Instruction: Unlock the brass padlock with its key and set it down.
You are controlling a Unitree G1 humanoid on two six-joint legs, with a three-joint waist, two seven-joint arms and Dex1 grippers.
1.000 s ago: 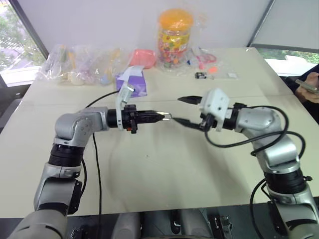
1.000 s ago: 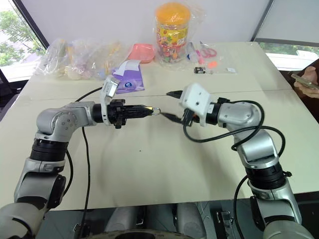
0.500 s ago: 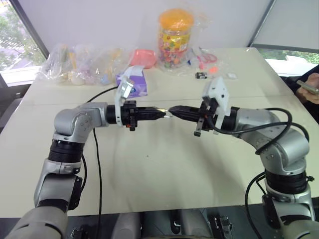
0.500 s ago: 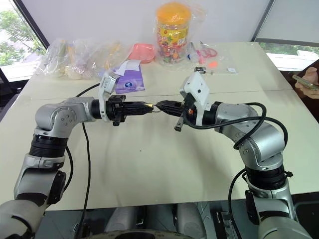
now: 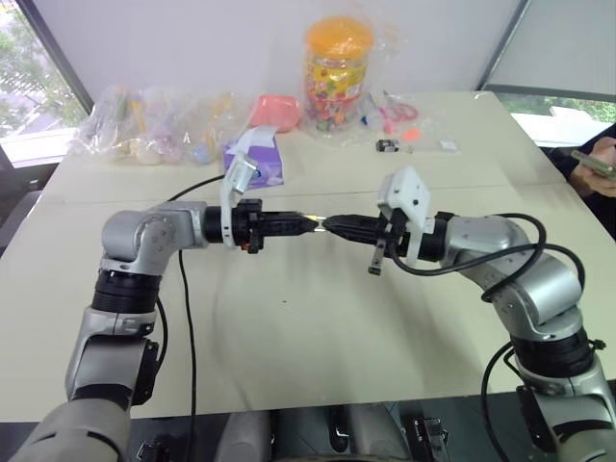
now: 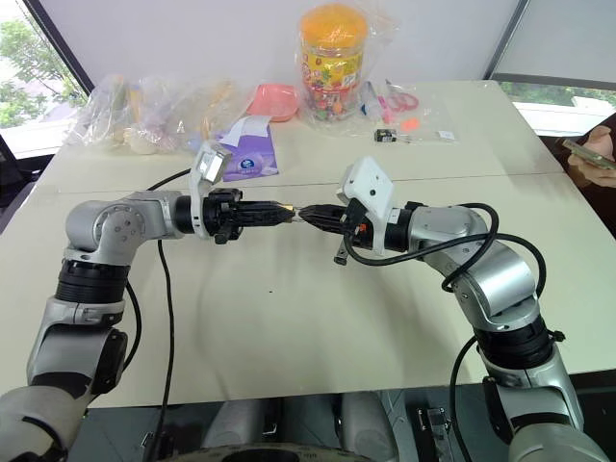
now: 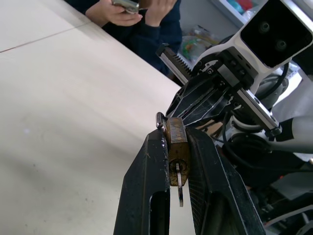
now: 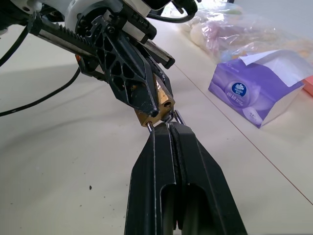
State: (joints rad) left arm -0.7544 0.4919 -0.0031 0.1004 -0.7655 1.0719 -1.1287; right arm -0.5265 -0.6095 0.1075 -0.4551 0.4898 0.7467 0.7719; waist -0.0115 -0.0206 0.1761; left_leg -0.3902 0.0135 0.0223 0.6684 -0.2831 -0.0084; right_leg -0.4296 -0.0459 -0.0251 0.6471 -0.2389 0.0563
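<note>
Over the middle of the bench [image 5: 289, 366], the left gripper [image 5: 306, 223] reaches in from 9 o'clock, lying level. Its fingers [image 7: 146, 186] are clenched on the brass padlock [image 7: 176, 142], one finger flat against each broad face of the gold body. The padlock sits right at the fingertips, shackle end toward 3 o'clock, keyhole end back between the fingers. The key [image 7: 179, 183] hangs out of that keyhole end, in the gap between the two fingers.

Coming in from 3 o'clock, the right gripper [image 5: 332, 225] meets the left one tip to tip. Its fingers [image 8: 188, 152] are pressed together, and the silvery shackle [image 8: 168, 119] has a leg on either side of their very tips, just past the padlock's body. The padlock hangs in the air between the two grippers, clear of the bench.

At 12 o'clock, near the far edge, lie a purple tissue pack [image 5: 256, 159], clear plastic bags [image 5: 154, 125] and a yellow-lidded jar [image 5: 338, 72]. At 2 o'clock a person's hand [image 5: 597, 166] holds a phone.
</note>
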